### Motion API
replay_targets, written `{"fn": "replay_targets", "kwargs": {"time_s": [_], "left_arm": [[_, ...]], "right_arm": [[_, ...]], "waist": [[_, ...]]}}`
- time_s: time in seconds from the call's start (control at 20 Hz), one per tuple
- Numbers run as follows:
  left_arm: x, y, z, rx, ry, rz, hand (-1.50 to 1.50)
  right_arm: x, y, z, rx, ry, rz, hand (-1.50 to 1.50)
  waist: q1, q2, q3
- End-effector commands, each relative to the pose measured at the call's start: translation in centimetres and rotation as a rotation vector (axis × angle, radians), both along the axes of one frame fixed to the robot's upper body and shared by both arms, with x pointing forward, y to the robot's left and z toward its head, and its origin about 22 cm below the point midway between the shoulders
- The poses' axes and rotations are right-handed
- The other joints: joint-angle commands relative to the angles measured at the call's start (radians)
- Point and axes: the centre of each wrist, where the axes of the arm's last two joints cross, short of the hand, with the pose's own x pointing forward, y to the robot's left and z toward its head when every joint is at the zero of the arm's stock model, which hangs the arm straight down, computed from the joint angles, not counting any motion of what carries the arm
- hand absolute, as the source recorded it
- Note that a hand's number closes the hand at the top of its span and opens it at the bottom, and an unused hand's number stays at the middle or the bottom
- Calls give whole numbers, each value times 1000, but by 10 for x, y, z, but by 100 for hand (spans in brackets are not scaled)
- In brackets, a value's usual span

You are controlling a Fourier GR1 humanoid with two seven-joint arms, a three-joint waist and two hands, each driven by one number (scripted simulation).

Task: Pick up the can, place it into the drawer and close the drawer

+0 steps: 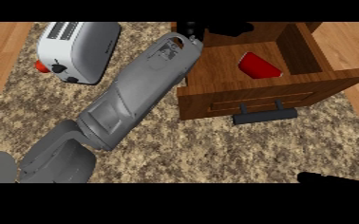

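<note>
Left forearm (133, 95) across speckled surface (210, 147); left hand (188, 31) at open drawer (252, 83) rear, finger state unclear. Red can (259, 65) inside drawer. Right hand (326, 178) at lower-right edge, finger state unclear.

Counter top (210, 147) of speckled beige-brown stone — mottled throughout; pale wooden surface (14, 42) along the left edge and at the upper right corner; white toaster (76, 50) standing upper left, red object beside it.

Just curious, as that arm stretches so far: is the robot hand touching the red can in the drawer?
Apart. The head view shows bare drawer floor between the left robot hand and the red can.
</note>
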Motion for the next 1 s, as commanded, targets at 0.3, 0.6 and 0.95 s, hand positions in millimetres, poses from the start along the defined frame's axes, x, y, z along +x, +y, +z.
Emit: {"fn": "replay_targets", "kwargs": {"time_s": [0.3, 0.6, 0.95], "left_arm": [[-4, -8, 14, -63, -52, 13, -150], [-6, -10, 14, -54, -39, -11, -150], [-5, -13, 44, -72, -25, 5, -150]], "right_arm": [[21, 21, 9, -359, -52, -66, -150], [44, 37, -21, -574, -4, -110, -150], [68, 55, -69, -769, 60, -169, -150]], "waist": [[55, -11, -1], [86, -19, -1], [117, -27, -1]]}}
